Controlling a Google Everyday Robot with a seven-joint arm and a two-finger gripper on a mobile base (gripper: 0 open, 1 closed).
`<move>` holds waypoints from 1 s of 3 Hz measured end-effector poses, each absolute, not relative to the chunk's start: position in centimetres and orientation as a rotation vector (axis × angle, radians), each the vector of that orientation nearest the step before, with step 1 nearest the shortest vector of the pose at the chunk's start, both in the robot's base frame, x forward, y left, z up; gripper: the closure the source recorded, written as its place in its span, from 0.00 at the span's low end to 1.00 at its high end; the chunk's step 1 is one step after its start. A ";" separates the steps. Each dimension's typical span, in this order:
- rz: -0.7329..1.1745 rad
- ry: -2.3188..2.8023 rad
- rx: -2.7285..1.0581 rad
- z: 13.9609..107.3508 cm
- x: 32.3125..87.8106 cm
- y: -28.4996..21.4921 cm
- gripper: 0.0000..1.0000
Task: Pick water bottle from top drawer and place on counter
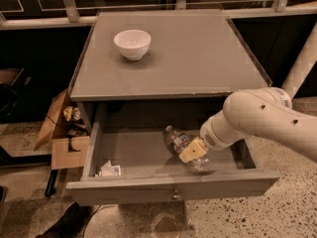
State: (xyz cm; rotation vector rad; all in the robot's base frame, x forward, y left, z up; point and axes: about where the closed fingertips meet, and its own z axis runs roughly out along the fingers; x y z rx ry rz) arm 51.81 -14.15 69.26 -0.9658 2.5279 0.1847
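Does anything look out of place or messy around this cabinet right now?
Nothing is spilled. The water bottle lies on its side, slanted, in the open top drawer, with the gripper at it. A crumpled white scrap sits in the drawer's front left corner, and an open cardboard box stands on the floor to the drawer's left.

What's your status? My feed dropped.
Hand in top drawer, at water bottle. Bottle lying on its side. White bowl on counter, back left.

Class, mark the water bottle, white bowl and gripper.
water bottle (177,140): camera view, upper body.
white bowl (132,44): camera view, outer wall.
gripper (192,151): camera view, tip, at the water bottle inside the top drawer (133,153).
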 end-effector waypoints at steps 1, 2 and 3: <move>0.218 2.537 -0.964 67.6 51.6 -13.6 0.27; 0.257 2.530 -0.953 65.6 51.7 -13.2 0.20; 0.283 2.516 -0.933 63.6 52.1 -12.9 0.15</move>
